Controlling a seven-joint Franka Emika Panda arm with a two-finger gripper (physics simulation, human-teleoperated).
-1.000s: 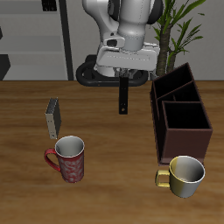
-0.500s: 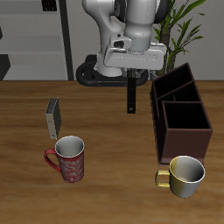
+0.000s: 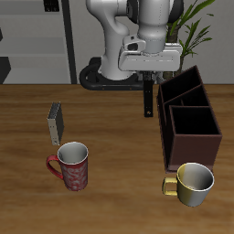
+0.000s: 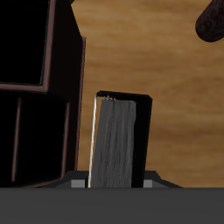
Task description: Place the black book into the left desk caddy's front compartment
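Hanging upright, clamped in the gripper (image 3: 150, 77), the black book (image 3: 150, 99) is lifted just beside the desk caddy (image 3: 189, 132); lowering it into the front compartment remains.

Your arm reaches forward from the base at the back of the table, its white links bent so the wrist points straight down. The gripper (image 3: 150, 78) hangs high above the tabletop, clear of the surface, with its grey body level. Your fingers (image 4: 80, 185) are closed on the top end of the book (image 3: 150, 96), which hangs upright beneath them. In the wrist view the book (image 4: 117, 140) sits centred between the finger pads, held slightly tilted.
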